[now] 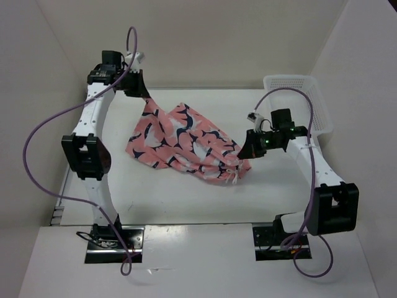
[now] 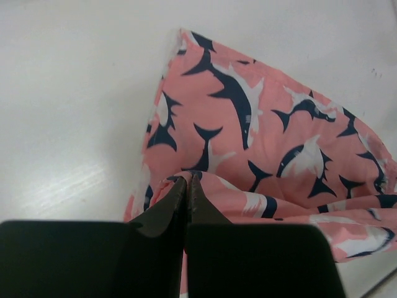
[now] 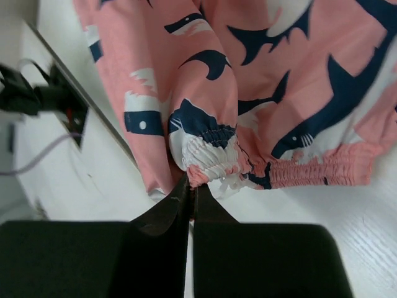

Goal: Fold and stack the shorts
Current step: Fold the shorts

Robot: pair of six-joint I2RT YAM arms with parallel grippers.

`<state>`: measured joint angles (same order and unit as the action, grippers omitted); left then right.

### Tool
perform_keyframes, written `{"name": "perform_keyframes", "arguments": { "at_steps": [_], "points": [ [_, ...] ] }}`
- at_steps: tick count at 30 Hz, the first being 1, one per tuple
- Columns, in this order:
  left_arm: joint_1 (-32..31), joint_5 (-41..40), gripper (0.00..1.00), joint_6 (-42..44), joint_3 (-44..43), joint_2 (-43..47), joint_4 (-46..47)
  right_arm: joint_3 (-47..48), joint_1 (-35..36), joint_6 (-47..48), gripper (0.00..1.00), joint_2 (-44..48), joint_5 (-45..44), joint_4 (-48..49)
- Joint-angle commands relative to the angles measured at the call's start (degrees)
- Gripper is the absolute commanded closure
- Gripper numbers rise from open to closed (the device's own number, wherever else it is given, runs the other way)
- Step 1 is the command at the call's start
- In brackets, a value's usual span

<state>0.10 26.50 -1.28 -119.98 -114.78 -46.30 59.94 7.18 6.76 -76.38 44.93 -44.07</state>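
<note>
The salmon-pink shorts with navy and white shapes hang stretched between both grippers above the white table. My left gripper is shut on a fold of the shorts at the far left; in the left wrist view the fabric is pinched at the closed gripper. My right gripper is shut on the gathered elastic waistband at the right; in the right wrist view the bunched waistband sits at the closed gripper.
A white mesh basket stands at the far right of the table. White walls enclose the back and sides. The arm bases are bolted at the near edge.
</note>
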Motion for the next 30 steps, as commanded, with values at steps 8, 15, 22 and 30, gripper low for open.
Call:
{"name": "perform_keyframes", "arguments": {
  "at_steps": [8, 15, 22, 30],
  "points": [
    [-6.4, -6.6, 1.0, 1.3, -23.4, -17.0, 2.7, -15.8, -22.4, -25.3, 1.0, -9.8, 21.3, 12.8],
    [-10.3, -10.9, 0.99, 1.3, -31.8, -24.7, 3.2, -18.0, -23.8, -31.2, 1.0, -10.5, 24.3, 19.1],
    [-11.6, -16.6, 0.7, 1.3, -34.4, -29.4, 4.4, -16.0, -25.9, -34.4, 0.52, -11.7, 15.7, 18.4],
    [-12.1, -17.6, 0.15, 1.3, -35.6, -30.1, 4.4, -7.2, -30.6, -27.7, 0.39, -12.2, 3.9, 10.2]
  ]
}}
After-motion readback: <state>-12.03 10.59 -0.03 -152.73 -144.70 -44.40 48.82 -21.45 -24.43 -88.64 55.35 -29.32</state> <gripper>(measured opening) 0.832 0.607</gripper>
